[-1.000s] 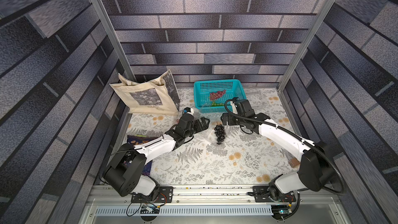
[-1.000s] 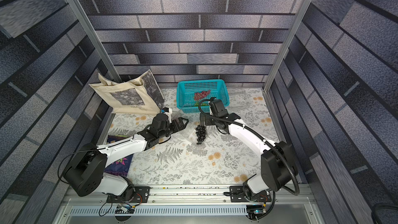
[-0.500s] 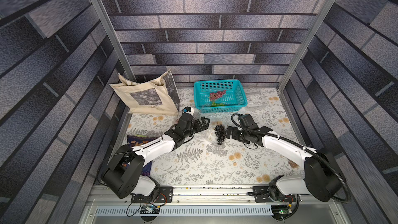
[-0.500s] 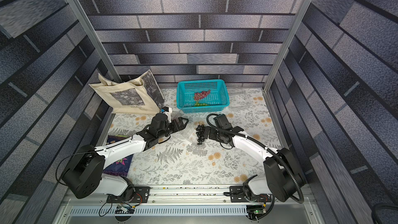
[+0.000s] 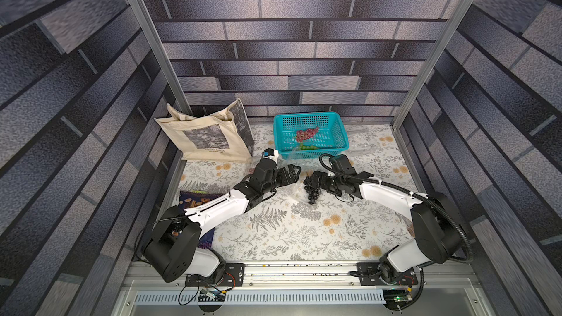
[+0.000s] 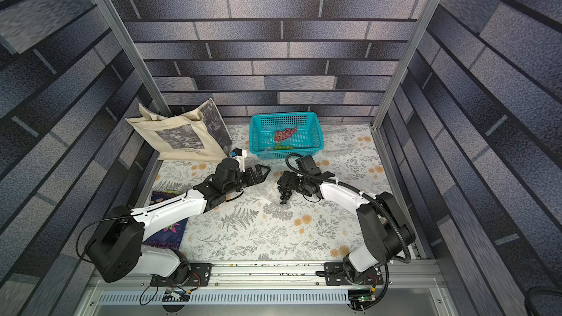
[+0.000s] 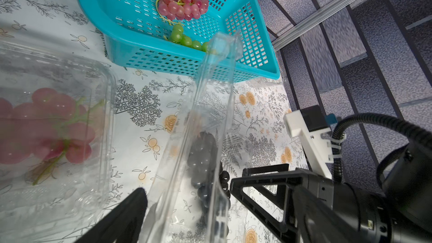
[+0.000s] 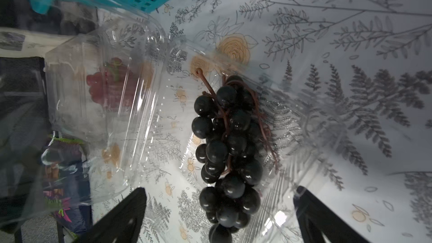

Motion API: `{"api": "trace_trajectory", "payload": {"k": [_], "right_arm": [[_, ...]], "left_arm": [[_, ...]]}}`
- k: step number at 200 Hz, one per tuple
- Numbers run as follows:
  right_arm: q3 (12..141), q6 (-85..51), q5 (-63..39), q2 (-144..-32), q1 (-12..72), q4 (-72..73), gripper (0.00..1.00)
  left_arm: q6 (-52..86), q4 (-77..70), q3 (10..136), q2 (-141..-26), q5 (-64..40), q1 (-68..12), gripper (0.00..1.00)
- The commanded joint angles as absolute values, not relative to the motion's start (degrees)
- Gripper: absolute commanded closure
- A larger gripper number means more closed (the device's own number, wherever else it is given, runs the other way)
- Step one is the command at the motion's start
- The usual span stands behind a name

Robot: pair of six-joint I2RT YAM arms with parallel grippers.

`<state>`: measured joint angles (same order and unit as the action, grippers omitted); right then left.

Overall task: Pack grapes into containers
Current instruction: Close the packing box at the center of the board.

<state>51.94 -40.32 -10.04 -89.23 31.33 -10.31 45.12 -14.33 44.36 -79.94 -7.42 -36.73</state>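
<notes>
**Grapes in box, lid not yet shut**

Item in hand: dark bunch [image 8: 226, 150] lies inside an open clear box [image 8: 280, 122] at mid-table, between the two arms in both top views. Whether its lower end clears the rim cannot be told.

Right gripper [image 8: 221, 191]: jaws spread wide on either side of the bunch's end, grasping nothing. Left gripper [image 7: 187, 188]: jaws likewise released. The box's raised lid [image 7: 210, 104] stands upright between them; contact cannot be determined.

Other stock: second box [image 7: 102, 85], apparently closed, holds red grapes [image 7: 53, 122] and sits just beside the open one. Red bunch [image 5: 307, 133] and green bunch [image 5: 308, 147] lie in the teal basket [image 5: 342, 135], unpacked.

Assessment: placement looks complete and closing is due. The next move calls for the right gripper to clear the box. The lid must then be tipped down over the bunch and pressed at the rim. Thin plastic is likely to slide, so one arm should steady the base. Any berry across the rim would block the catch.
</notes>
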Motion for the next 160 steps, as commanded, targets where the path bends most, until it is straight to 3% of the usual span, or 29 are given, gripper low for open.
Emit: {"api": "trace_trajectory", "payload": {"k": [1,92,160], "right_arm": [[54.8,-41.5,-11.8,-91.4,31.1,-8.3,0.00],[55.5,-39.4,-12.3,-91.1,29.9,-8.6,0.00],[51.0,-37.8,-14.1,-85.8,24.2,-8.8,0.00]], "left_arm": [[43.3,-12.6,45.9,-76.6,-6.4,-37.2,0.00],[42.7,-11.3,49.1,-76.9,-5.2,-40.1,0.00],[42.8,-11.9,52.6,-80.7,-4.5,-42.4,0.00]]}}
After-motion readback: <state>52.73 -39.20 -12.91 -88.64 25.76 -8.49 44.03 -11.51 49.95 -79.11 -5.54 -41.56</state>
